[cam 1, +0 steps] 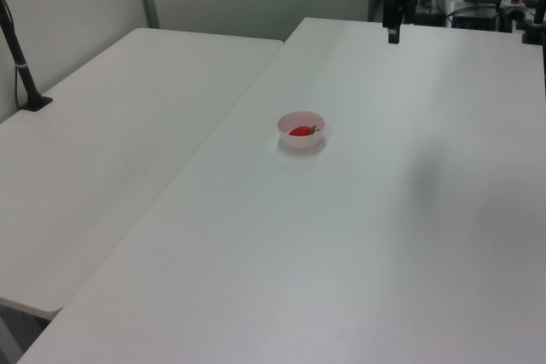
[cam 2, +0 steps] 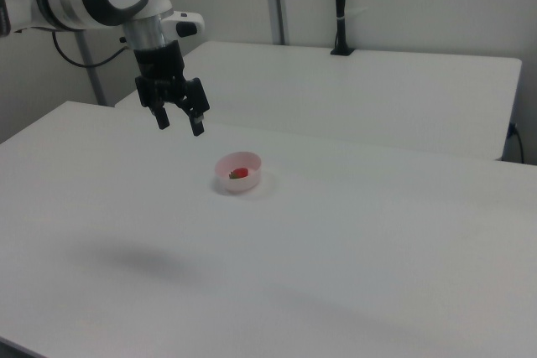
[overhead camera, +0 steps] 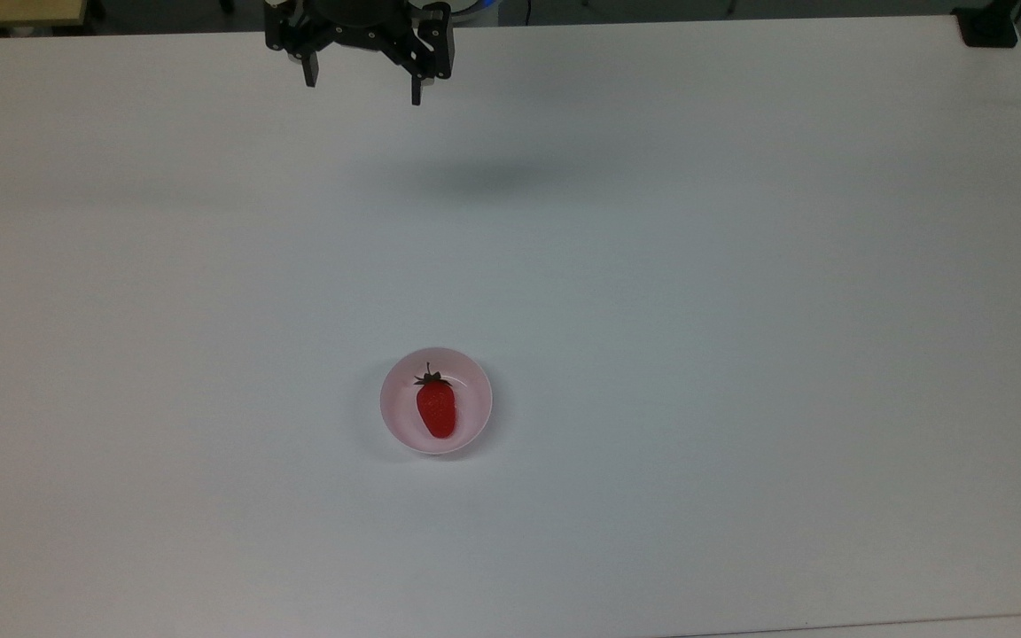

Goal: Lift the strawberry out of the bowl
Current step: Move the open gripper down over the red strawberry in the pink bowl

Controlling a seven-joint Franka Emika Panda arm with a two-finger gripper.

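One strawberry (overhead camera: 436,408), one bowl (overhead camera: 475,416)

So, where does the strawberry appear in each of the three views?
Top view: strawberry below the centre, inside the pink bowl, green cap pointing up the picture.
Left view: strawberry just above the centre, in the bowl.
Right view: strawberry left of the centre, in the bowl.
Shared landmark: the bowl on the white table.
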